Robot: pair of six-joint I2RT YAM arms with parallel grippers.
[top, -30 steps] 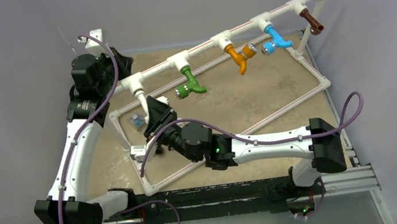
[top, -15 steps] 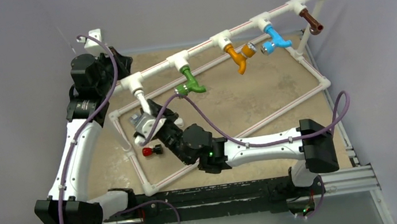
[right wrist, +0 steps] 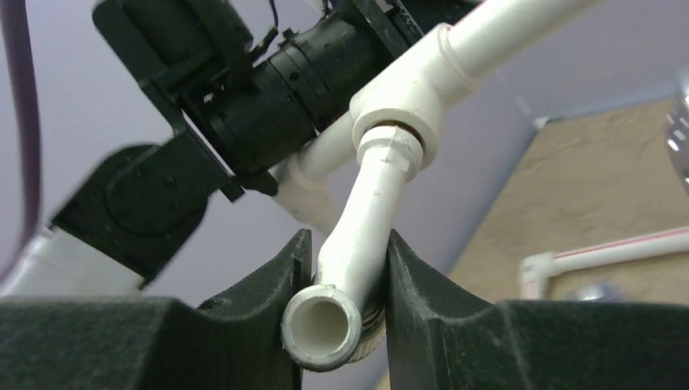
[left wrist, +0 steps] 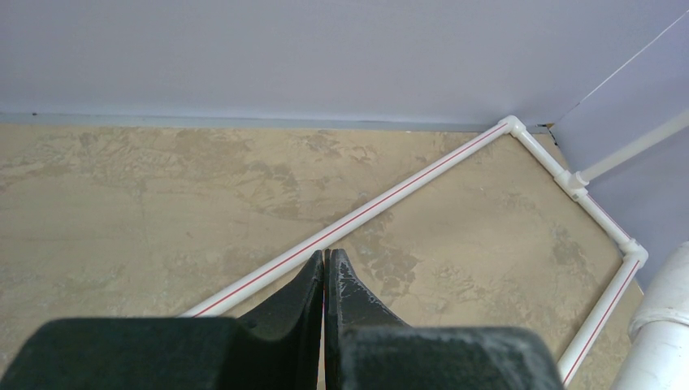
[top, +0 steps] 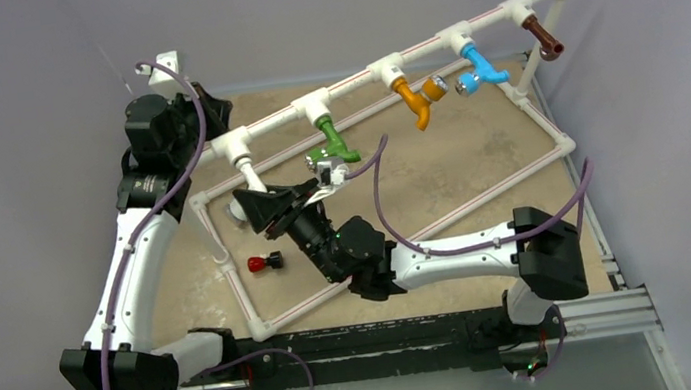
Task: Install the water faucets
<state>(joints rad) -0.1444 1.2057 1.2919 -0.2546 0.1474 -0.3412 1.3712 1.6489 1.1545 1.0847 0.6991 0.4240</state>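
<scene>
The right jaws clamp the white faucet by its spout, likely to screw it into the leftmost tee; the left jaws sit clenched, empty.

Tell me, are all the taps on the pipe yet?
Nearly. The green, orange, blue and brown faucets hang from the rail, apparently done. The right gripper is clamped on the white faucet, its top in the last fitting. Left: finishing that one and letting go.
</scene>
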